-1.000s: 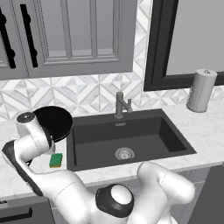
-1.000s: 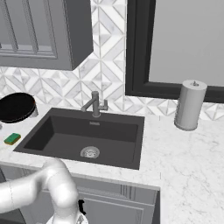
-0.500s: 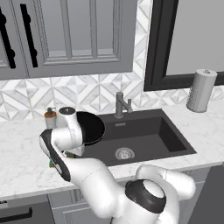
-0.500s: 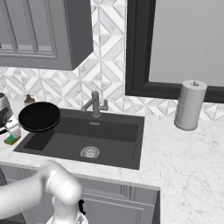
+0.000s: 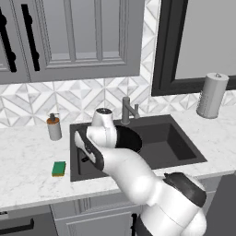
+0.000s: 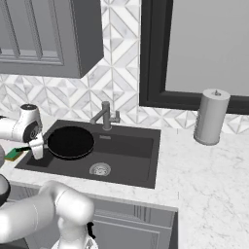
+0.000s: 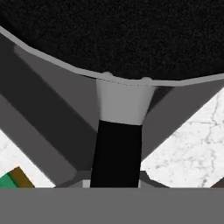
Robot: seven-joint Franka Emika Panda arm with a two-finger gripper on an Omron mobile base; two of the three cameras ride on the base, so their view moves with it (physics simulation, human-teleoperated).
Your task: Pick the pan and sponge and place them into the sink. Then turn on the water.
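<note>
The black pan (image 6: 70,142) hangs level over the left half of the dark sink (image 6: 133,148), with my gripper (image 6: 37,148) shut on its long handle at the basin's left rim. In the hand view the handle (image 7: 117,153) runs up between the jaws to the pan's black inside (image 7: 113,35). My arm hides most of the pan (image 5: 131,139) in the left base view. The green and yellow sponge (image 5: 58,168) lies on the counter left of the sink (image 5: 184,148); the sponge (image 6: 13,154) sits just behind my hand, and the sponge's corner (image 7: 9,180) shows at lower left.
A grey faucet (image 5: 127,109) stands at the sink's back edge, with no stream under the faucet (image 6: 106,115). A soap dispenser (image 5: 54,127) stands at the back left of the counter. A paper towel roll (image 6: 211,116) stands on the counter at the right.
The pan has travelled right, from the counter left of the sink to over the basin, still held by its handle. The sponge has stayed put.
</note>
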